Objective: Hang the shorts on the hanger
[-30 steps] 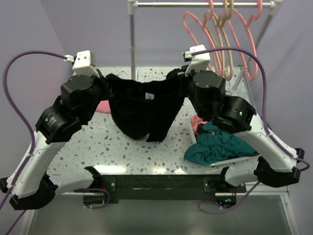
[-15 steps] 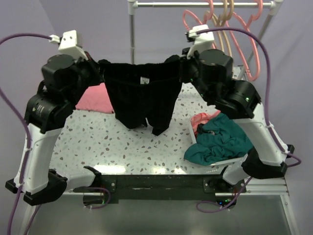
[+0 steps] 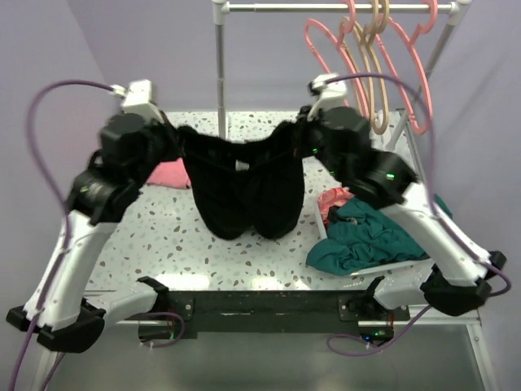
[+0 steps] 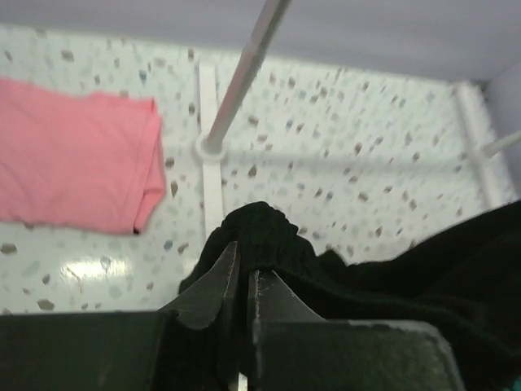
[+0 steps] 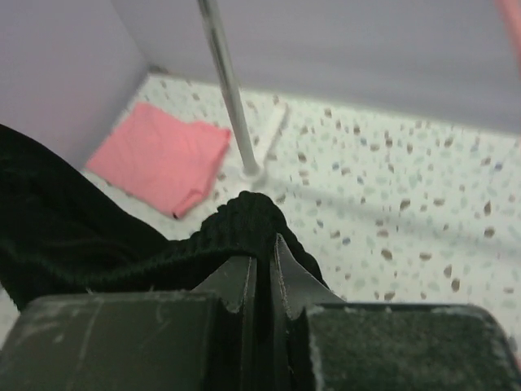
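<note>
Counter: speckled surface, over which the garment is held up; a teal garment is heaped at the right and a pink cloth lies flat at the left.
Rail: set high at the back, with several hangers hung at its right end.
Shorts: black, held clear of the counter between the two arms, the waistband stretched side to side and sagging in the middle, the legs hanging down.
Handling of shorts: judged soft, limp and light; no shape is kept unless the waistband is pulled taut. The fabric looks ribbed, so slipping is thought unlikely.
Hanger: salmon-pink, thin, hung on the rail well apart from the shorts; judged stiff, light and apt to swing when touched.
Left claw: clenched on a bunched fold at the left end of the waistband.
Right claw: clenched on the right end likewise.
Where to hold: the waistband ends, as now gripped, are judged the best purchase.
</note>
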You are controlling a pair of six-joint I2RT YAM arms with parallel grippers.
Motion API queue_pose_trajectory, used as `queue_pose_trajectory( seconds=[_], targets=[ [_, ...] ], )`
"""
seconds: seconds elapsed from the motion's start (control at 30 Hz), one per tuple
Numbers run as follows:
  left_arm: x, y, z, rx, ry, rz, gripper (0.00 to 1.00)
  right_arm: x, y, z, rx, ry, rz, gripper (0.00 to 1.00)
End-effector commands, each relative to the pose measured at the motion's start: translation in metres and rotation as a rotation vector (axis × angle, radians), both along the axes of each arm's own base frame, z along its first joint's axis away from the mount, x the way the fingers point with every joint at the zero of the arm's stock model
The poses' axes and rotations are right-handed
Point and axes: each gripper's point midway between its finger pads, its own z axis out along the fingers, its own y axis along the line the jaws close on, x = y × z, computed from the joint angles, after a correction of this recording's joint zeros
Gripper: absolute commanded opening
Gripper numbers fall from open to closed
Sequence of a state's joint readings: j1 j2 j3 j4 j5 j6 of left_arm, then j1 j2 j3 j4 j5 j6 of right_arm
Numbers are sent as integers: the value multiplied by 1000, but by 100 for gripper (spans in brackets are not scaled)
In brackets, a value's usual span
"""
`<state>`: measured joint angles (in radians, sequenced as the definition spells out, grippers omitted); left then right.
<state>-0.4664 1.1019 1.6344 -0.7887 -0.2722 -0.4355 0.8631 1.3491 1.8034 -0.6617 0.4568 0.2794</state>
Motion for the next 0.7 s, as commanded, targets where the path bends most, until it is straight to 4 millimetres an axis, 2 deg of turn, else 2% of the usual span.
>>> queue_pose_trajectory(
  seconds=[0.0,0.03,0.07,0.1,0.13,0.17,0.2,0.23,0.27,0.3,0.33,0.37,0.4,0.47,0.5,0.57,0.6,0.63,0.67],
  targets=[
    [17,-20,-134,-9,236,-39,0,17,25,-154,-49,301,-1,0],
    [14,-26,-156,-47,277,-47,0,16,24,-192,-73,348,-6,0],
    [12,-38,-169,-86,290,-93,0,14,28,-209,-81,379,3,0],
    [4,-39,-211,-80,374,-97,0,11,33,-223,-80,408,25,0],
    [0,-41,-226,-99,401,-101,0,10,34,-236,-91,430,30,0],
    [0,-48,-231,-119,396,-128,0,10,36,-248,-111,456,31,0],
    [-5,-46,-248,-115,427,-127,0,10,36,-248,-118,459,36,1],
    [-4,-46,-249,-114,424,-130,0,11,38,-244,-122,449,43,12],
    [-5,-47,-251,-105,426,-136,0,12,39,-235,-115,429,55,21],
    [-4,-46,-249,-99,423,-136,0,11,40,-228,-131,412,79,39],
    [-4,-46,-249,-86,420,-143,0,13,42,-210,-118,387,91,47],
    [-4,-46,-250,-75,428,-146,0,14,42,-202,-131,380,94,51],
    [-4,-45,-252,-67,431,-147,5,13,39,-178,-143,364,101,55],
    [-6,-44,-261,-56,450,-148,11,8,38,-152,-149,338,130,56],
    [-9,-48,-263,-65,457,-169,15,7,35,-127,-141,291,144,57],
    [-11,-48,-270,-64,467,-176,15,2,31,-96,-132,203,179,63],
    [-11,-48,-271,-61,468,-177,16,0,22,-69,-100,129,166,66],
    [-12,-47,-273,-57,475,-176,18,2,15,-56,-109,86,153,66],
    [-13,-47,-275,-54,479,-177,27,10,-2,-44,-169,26,82,67]
  ],
)
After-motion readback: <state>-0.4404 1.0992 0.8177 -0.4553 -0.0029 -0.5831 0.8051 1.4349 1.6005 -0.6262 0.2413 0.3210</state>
